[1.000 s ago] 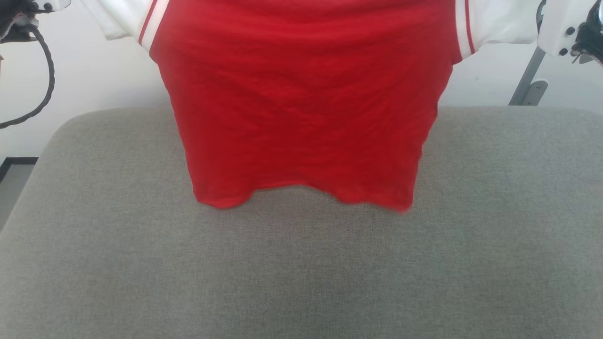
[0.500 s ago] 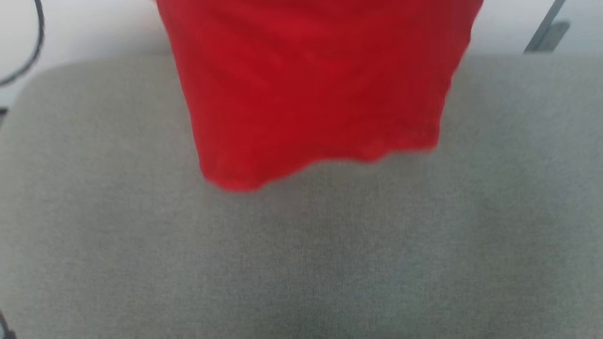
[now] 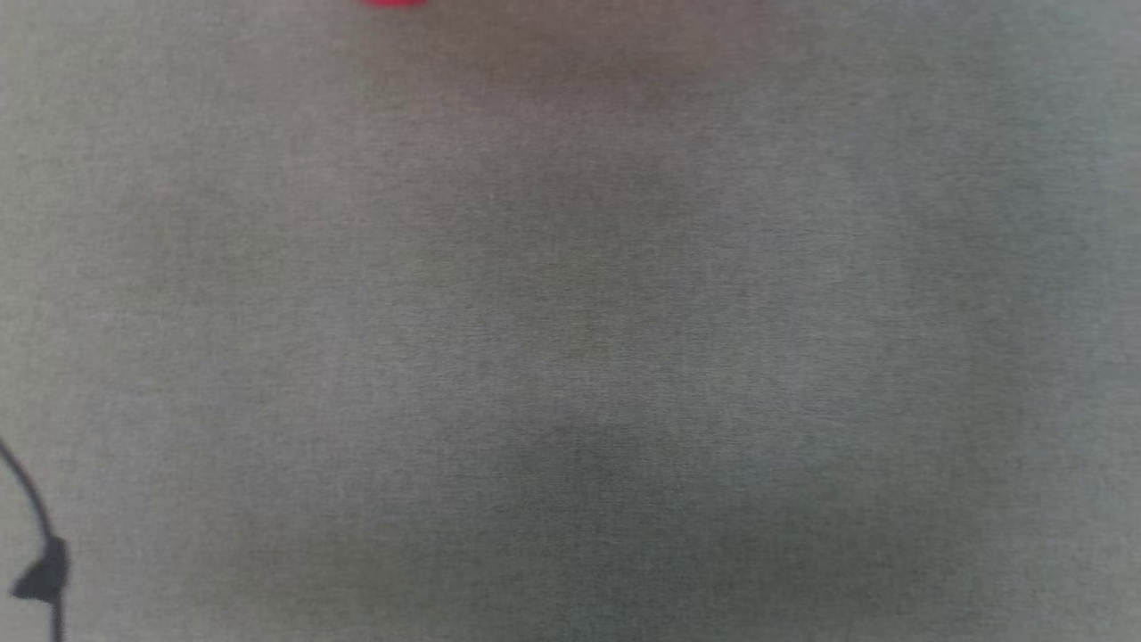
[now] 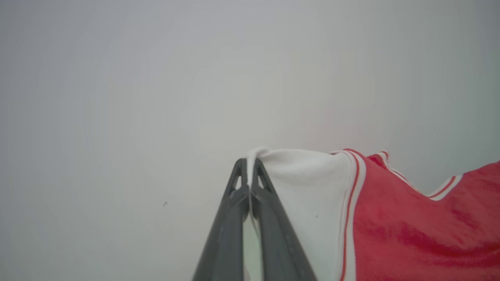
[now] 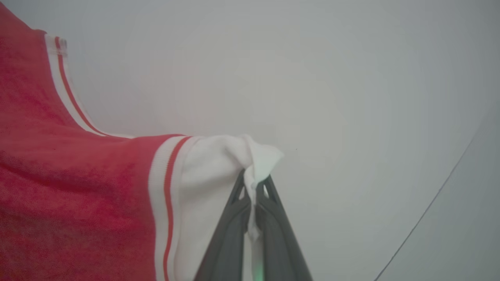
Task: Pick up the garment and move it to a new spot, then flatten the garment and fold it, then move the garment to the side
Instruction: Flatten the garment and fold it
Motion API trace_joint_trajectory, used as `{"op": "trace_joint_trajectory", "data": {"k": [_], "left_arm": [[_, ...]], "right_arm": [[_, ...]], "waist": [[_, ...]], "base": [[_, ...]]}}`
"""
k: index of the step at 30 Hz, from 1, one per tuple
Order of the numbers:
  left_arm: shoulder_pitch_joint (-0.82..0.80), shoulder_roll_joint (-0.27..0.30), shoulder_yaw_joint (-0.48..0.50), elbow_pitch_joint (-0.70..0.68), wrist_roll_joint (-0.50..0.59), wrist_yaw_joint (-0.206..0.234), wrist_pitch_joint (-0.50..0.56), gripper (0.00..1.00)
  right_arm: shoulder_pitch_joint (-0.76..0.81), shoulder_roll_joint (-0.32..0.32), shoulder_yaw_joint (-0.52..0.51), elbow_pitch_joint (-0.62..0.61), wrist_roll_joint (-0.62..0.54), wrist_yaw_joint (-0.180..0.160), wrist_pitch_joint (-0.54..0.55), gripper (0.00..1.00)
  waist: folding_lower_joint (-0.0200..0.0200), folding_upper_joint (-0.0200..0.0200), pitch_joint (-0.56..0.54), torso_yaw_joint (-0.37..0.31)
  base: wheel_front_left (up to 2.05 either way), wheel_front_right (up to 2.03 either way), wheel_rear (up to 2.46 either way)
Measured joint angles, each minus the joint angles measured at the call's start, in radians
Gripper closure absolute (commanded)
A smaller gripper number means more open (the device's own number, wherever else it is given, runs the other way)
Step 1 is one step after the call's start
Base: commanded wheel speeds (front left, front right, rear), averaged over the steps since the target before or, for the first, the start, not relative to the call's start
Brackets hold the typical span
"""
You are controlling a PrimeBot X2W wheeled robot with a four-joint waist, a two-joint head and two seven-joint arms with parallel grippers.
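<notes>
The garment (image 4: pixel 410 234) is a red jersey with white sleeves and red-and-white striped trim, held up in the air. My left gripper (image 4: pixel 247 162) is shut on the tip of one white sleeve. My right gripper (image 5: pixel 253 180) is shut on the tip of the other white sleeve, with the garment (image 5: pixel 70 187) stretching off to the left of that view. In the head view a small red sliver of the garment (image 3: pixel 392 3) touches the top edge, above the grey fabric surface (image 3: pixel 570 321).
A dark cable (image 3: pixel 40 544) runs along the lower left edge of the head view. Both wrist views face a plain pale wall (image 4: pixel 156 97), and a thin dark line (image 5: pixel 425 210) crosses the right one's lower right.
The head camera has tilted down, so the grey surface now covers the picture. The red garment has slid up from the middle to a sliver at the top edge.
</notes>
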Motion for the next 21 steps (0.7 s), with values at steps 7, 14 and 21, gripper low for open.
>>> {"op": "trace_joint_trajectory", "data": {"k": [7, 14, 21], "left_arm": [[0.098, -0.018, -0.103, 0.052, -0.03, -0.005, -0.021, 1.0], [0.324, 0.019, -0.225, 0.008, -0.209, -0.007, 0.137, 1.0], [0.552, 0.114, -0.315, -0.134, -0.35, -0.007, 0.276, 1.0]], "right_arm": [[0.064, 0.042, 0.035, 0.115, 0.01, 0.0, 0.005, 1.0], [0.244, 0.047, 0.142, 0.148, 0.158, 0.0, 0.078, 1.0], [0.443, -0.035, 0.279, -0.007, 0.355, 0.0, 0.183, 1.0]], "waist": [[0.0, 0.0, -0.007, 0.021], [0.0, 0.0, -0.07, 0.034], [0.0, 0.0, -0.141, 0.041]], "base": [[0.0, 0.0, 0.0], [0.0, 0.0, 0.0], [0.0, 0.0, 0.0]]}}
